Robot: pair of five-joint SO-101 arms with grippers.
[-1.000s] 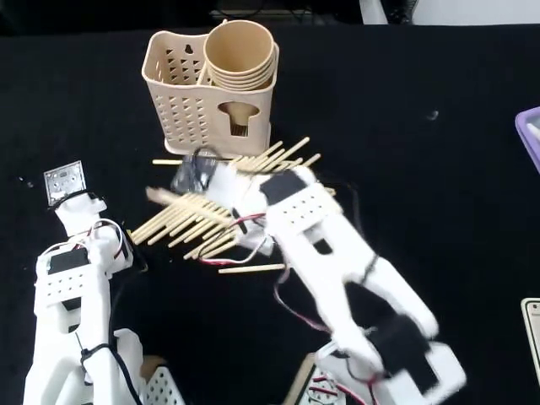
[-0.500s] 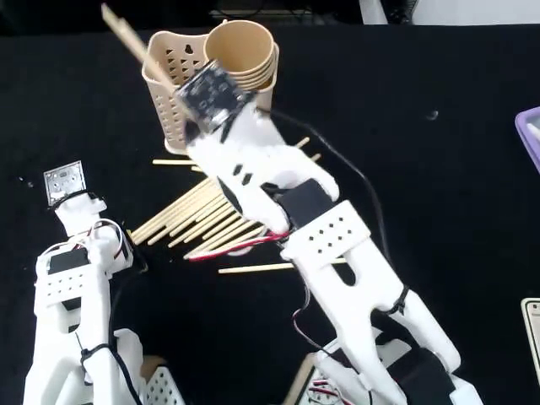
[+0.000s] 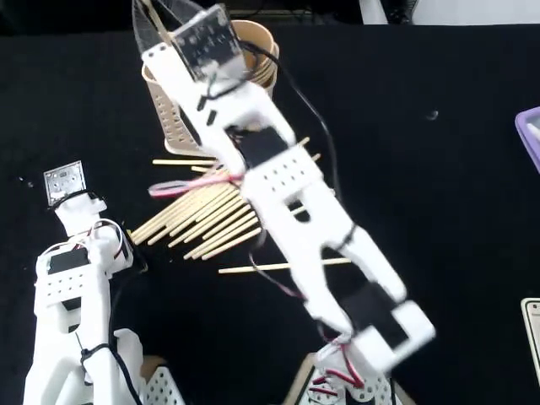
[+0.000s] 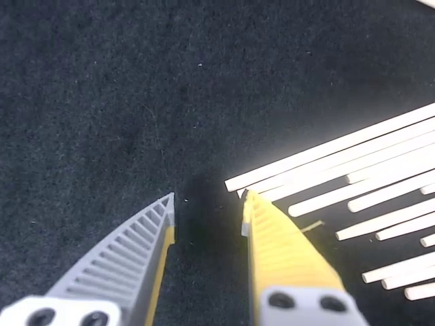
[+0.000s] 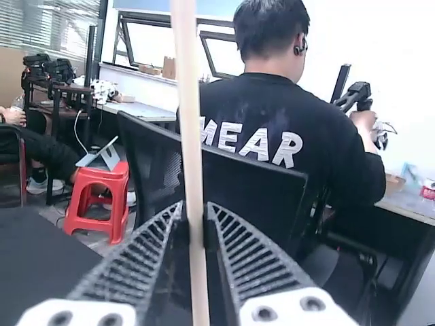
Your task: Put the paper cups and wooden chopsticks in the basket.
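The right claw (image 5: 194, 205) is clamped on one wooden chopstick (image 5: 189, 122), which stands upright between its jaws and sticks out well past the tips. In the high view this claw (image 3: 159, 29) sits at the upper left of the frame, raised over the left side of the basket (image 3: 169, 118). Its white arm (image 3: 295, 211) stretches down towards the lower right. The paper cups (image 3: 263, 51) are stacked in the basket's right compartment.

The left claw (image 4: 207, 204) hangs with its jaws apart and grips nothing, low over the black desk (image 4: 102, 81). Its yellow finger (image 4: 279, 251) is just beside the ends of the loose chopsticks (image 4: 353, 170). In the high view that pile (image 3: 198, 219) lies fanned at centre left, below the basket, and a single stick (image 3: 253, 268) lies apart just under it
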